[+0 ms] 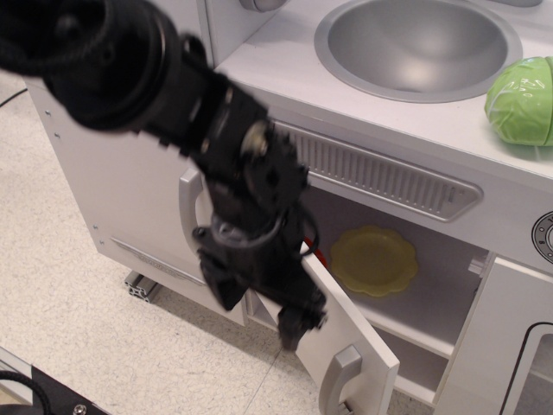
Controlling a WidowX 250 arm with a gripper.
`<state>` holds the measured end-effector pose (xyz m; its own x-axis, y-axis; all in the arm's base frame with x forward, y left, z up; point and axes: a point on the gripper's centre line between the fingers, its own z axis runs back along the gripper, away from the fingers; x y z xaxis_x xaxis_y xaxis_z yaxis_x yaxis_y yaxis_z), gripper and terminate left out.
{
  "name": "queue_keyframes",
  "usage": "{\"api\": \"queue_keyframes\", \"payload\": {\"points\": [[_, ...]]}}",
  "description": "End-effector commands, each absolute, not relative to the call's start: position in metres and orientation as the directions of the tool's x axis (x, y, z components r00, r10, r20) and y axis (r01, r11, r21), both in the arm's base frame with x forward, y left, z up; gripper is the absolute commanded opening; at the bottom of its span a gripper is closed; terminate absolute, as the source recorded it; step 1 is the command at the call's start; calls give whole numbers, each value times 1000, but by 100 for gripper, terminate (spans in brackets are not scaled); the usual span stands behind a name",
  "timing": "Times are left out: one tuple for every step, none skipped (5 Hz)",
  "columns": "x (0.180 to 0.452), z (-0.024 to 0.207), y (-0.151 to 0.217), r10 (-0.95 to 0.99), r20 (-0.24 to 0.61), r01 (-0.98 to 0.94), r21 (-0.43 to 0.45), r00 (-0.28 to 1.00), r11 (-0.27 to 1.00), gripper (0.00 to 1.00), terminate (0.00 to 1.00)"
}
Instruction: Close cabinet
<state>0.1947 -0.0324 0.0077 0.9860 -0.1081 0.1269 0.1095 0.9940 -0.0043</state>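
The cabinet (432, 285) is a white toy-kitchen compartment under the sink, with an inner shelf (406, 316). Its small white door (367, 346) stands open, swung out toward me, with a grey curved handle (339, 376) near its free edge. My black gripper (259, 307) hangs in front of the door's hinge side, on its outer face, and hides the hinges. Its fingers (296, 324) are spread and hold nothing. A yellow plate (373, 259) and a small red item (318, 256) lie inside.
A metal sink (415, 43) and a green cabbage toy (523, 99) sit on the counter. A grey vent grille (380, 173) runs above the opening. A taller door with a vertical handle (185, 203) is on the left, a windowed door (518, 346) on the right.
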Motion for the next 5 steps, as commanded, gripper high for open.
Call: {"api": "queue_keyframes", "payload": {"points": [[196,-28,-40,-145,157,137,66,977,988,100,0],[197,-39,-53,-142,174,131,70,974,989,100,0],[204,-49,-66,-128,201,116,68,971,991,100,0],[221,-50,-76,-76,204,70,39,976,997,100,0],[239,-49,-82,-37,203,34,20,978,999,100,0]]}}
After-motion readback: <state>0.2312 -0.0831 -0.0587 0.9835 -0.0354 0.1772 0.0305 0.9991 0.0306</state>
